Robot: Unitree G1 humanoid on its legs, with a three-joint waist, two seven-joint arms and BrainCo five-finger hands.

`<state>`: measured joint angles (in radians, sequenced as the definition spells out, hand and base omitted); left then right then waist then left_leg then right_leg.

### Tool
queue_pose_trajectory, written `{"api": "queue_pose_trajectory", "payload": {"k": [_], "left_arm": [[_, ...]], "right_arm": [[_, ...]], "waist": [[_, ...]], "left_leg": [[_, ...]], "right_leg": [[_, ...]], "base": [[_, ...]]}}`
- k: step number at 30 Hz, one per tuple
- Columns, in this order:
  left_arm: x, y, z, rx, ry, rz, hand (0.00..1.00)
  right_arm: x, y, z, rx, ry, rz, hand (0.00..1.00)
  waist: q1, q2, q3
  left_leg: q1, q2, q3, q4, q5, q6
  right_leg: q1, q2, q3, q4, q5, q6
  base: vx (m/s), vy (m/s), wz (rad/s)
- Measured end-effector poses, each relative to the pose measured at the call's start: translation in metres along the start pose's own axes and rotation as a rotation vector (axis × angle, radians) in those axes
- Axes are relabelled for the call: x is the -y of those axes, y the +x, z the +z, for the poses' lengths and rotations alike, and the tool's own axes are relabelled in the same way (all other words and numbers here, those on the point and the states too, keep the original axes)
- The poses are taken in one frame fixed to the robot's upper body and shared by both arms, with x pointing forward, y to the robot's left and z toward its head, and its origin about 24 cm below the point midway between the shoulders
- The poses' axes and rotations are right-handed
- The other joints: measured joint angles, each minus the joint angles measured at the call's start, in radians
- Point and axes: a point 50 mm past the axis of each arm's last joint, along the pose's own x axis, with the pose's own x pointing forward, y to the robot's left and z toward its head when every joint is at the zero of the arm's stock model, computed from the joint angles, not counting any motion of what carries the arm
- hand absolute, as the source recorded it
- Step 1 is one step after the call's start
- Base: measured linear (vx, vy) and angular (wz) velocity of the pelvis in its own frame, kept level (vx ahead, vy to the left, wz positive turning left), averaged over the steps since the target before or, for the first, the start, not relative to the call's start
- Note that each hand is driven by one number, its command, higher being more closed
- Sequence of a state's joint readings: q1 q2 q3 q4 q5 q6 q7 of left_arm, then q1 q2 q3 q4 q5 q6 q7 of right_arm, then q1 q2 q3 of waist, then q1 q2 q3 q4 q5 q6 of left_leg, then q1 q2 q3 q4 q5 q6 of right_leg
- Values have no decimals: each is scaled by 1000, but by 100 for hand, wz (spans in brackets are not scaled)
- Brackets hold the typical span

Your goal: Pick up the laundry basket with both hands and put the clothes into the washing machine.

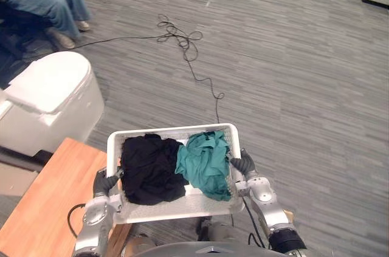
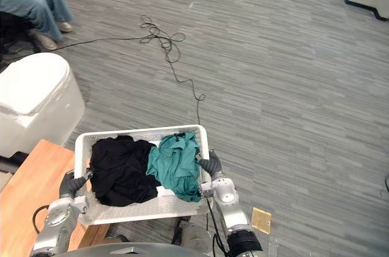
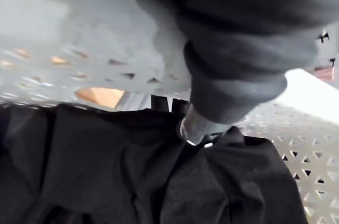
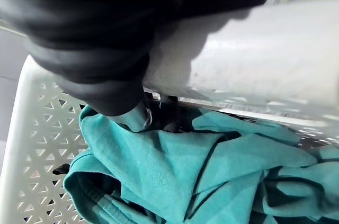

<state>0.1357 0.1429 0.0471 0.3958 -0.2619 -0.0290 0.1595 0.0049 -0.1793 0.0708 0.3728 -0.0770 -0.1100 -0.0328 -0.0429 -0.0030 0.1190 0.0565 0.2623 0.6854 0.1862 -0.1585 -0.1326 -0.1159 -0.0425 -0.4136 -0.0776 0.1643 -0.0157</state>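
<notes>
Left hand point(image 1: 104, 183) and right hand point(image 1: 243, 163) each clamped on a short end of laundry basket point(image 1: 176, 130) — fingers hooked over rim, basket carried level, long axis running hand to hand. Inside: black garment point(image 1: 149, 169) on left, teal garment point(image 1: 206, 163) on right, touching. Wooden table point(image 1: 42, 202) just below left end. Washing machine point(image 1: 48, 96) ahead-left, lid looks down — left hand nearer, so a leftward turn is likely needed.

No writing, number or sign can be read anywhere. The white perforated plastic laundry basket point(image 1: 164, 132) and the white rounded washing machine point(image 1: 55, 96) show plain surfaces.
</notes>
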Motion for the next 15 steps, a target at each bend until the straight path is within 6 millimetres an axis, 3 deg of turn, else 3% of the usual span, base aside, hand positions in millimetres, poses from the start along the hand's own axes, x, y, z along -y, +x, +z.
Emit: {"api": "queue_pose_trajectory", "payload": {"k": [2,5,6,7,8,9,10,11,12,13,14,15], "left_arm": [[9,0,-1,-5,4,-28,100],[11,-2,-6,-21,15,-40,100],[7,-4,-10,-35,22,-31,100],[1,-9,-18,-60,23,-16,100],[-1,-12,-22,-75,23,-7,100],[-3,-19,-32,-105,15,1,100],[2,-23,-38,-124,-19,1,100],[5,-23,-34,-102,-44,0,100],[8,-24,-31,-84,-66,1,100],[9,-25,-30,-74,-85,10,100],[8,-28,-33,-76,-97,20,100],[-1,-26,-23,-31,-77,26,100]], "right_arm": [[7,-6,-4,-8,-1,-29,100],[9,-16,-11,-22,-14,-37,100],[5,-21,-17,-44,-6,-33,100],[3,-24,-21,-62,-7,-25,100],[3,-25,-22,-65,-7,-23,100],[4,-25,-22,-63,-12,-22,100],[5,-23,-20,-58,-14,-27,100],[9,-20,-16,-44,-20,-36,100],[12,-13,-9,-20,-36,-39,100],[12,-8,-4,0,-55,-20,100],[11,-5,2,26,-64,-8,100],[6,-3,7,51,-53,12,100]], "waist": [[-14,1,-1],[-12,24,-1],[-5,37,4],[17,47,10],[27,55,14],[43,64,22],[52,82,31],[59,91,39],[72,89,53],[100,115,41],[119,145,44],[120,129,50]], "left_leg": [[6,39,5,30,-19,-20],[19,152,30,163,-74,-46],[-3,230,18,318,-79,15],[-62,314,-41,536,-47,239],[-94,345,-87,633,6,326],[-175,335,-249,783,53,318],[-239,244,-365,836,0,230],[-293,134,-433,837,-43,192],[-349,-13,-495,754,-83,153],[-375,-87,-506,555,-78,135],[-395,-72,-515,456,-76,120],[-426,-90,-517,343,-60,93]], "right_leg": [[14,33,18,-1,-17,-5],[14,104,45,56,-84,-28],[25,135,80,74,-102,-46],[53,167,114,90,-118,-66],[72,178,143,93,-128,-77],[103,194,196,108,-149,-93],[101,186,233,131,-170,-105],[92,175,280,149,-185,-122],[98,160,346,126,-188,-125],[110,185,406,100,-192,-108],[73,208,411,239,-229,-104],[64,182,416,356,-359,-82]], "base": [[-28,37,-21],[22,14,-41],[69,-33,-89],[110,-79,-95],[118,-73,-116],[132,-24,-102],[113,93,-111],[115,130,-122],[170,157,-164],[167,81,-175],[129,49,-154],[185,37,-78]]}}
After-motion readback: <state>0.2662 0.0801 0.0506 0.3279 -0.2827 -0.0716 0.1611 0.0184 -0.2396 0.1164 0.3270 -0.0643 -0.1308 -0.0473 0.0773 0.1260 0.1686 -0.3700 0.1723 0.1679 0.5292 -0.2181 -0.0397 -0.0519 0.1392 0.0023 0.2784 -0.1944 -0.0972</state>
